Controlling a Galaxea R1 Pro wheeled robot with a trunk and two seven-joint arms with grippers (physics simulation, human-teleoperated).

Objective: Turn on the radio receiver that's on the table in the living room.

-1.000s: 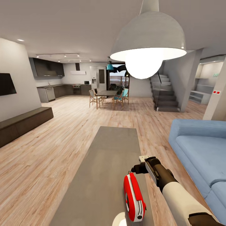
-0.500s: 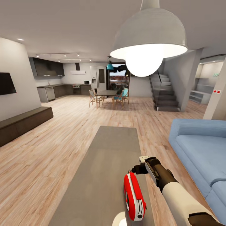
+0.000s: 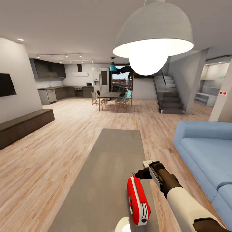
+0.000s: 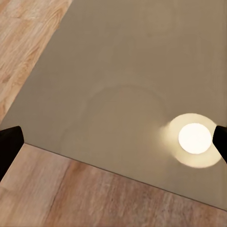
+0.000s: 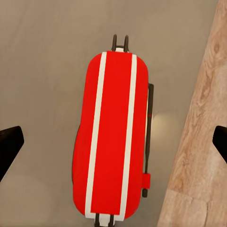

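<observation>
The red radio receiver with its white bands stands on the near right part of the long grey coffee table. From above, the right wrist view shows the radio receiver with its thin dark antenna along one side. My right gripper hangs open above it, its dark fingertips far apart on either side and touching nothing. In the head view my right arm reaches in beside the radio's far end. My left gripper is open over the table's edge, holding nothing.
A blue sectional sofa runs along the table's right side. A white dome pendant lamp hangs close overhead, and its reflection glows on the glossy top. A long dark bench stands at the left wall, and a dining table with chairs far back.
The whole picture has shifted slightly, with the pendant lamp now higher in the frame. The right arm and the radio have kept their places.
</observation>
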